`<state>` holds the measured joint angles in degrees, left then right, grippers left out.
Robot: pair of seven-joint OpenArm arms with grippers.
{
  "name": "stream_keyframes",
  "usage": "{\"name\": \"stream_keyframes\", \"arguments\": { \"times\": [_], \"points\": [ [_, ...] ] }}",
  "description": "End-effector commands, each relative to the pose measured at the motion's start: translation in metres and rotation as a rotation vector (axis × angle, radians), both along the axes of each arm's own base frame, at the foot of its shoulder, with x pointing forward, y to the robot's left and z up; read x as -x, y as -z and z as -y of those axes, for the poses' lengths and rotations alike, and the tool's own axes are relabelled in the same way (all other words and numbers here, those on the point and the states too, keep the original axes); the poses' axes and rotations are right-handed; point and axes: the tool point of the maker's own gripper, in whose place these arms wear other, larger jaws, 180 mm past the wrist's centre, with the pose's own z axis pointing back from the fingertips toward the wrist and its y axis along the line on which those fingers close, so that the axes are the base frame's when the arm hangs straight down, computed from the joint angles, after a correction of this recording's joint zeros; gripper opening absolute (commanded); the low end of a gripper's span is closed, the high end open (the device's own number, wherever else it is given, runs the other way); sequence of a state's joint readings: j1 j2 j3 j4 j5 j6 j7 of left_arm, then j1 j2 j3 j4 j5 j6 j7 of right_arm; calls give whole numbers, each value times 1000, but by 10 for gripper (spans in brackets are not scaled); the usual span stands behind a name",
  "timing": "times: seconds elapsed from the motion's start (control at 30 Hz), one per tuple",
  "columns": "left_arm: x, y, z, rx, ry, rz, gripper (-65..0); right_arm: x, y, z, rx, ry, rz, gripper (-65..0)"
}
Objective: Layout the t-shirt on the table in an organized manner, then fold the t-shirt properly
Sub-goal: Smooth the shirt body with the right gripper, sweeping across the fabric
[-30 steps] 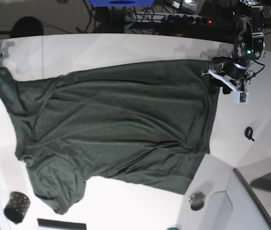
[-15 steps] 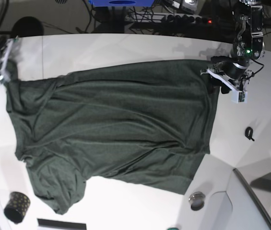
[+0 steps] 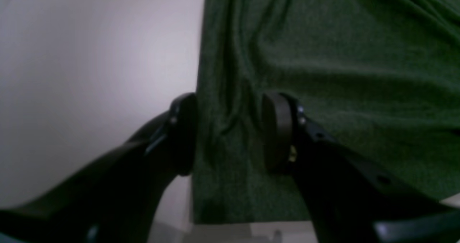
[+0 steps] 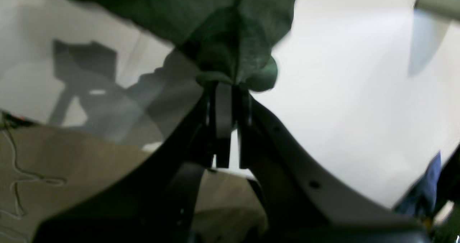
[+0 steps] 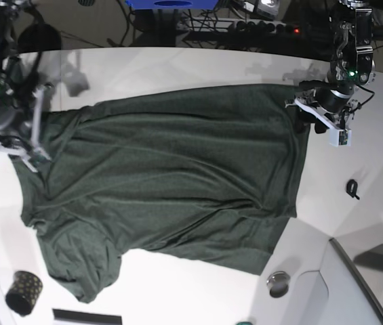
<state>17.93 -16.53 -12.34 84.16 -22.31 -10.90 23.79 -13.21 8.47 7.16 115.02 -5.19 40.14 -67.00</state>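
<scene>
We see the large dark green soft-fabric t-shirt [image 5: 164, 183] spread lengthwise between our arms on the white smooth surface [image 5: 177, 68]. Our right pincer [image 4: 224, 92] is clamped on a bunched corner; our left pincer [image 3: 230, 131] stands half-open astride the opposite hem, gripping nothing. The wrist views show this best.

Dark floor behind, tangled cables [image 5: 211, 27], power strip [image 5: 272, 28], blue base [image 5: 171, 4]
</scene>
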Motion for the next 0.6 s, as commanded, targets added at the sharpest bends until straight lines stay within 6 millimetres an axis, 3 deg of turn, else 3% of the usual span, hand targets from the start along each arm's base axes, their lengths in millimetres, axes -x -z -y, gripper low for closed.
{"name": "stream_keyframes", "arguments": {
  "times": [0.0,0.17,0.37,0.57],
  "points": [
    [-8,-11,-4,-12,6,40,-369,-10,-7,-13,-22,-25,35,-644],
    [-8,-10,-5,-12,5,38,-369,-51,-28,-74,-118,-119,129,-644],
    [-8,-10,-5,-12,5,37,-369,-113,-60,-111,-151,-169,201,-644],
    [-8,-10,-5,-13,6,35,-369,-165,-55,-147,-236,-185,140,-642]
  ]
}}
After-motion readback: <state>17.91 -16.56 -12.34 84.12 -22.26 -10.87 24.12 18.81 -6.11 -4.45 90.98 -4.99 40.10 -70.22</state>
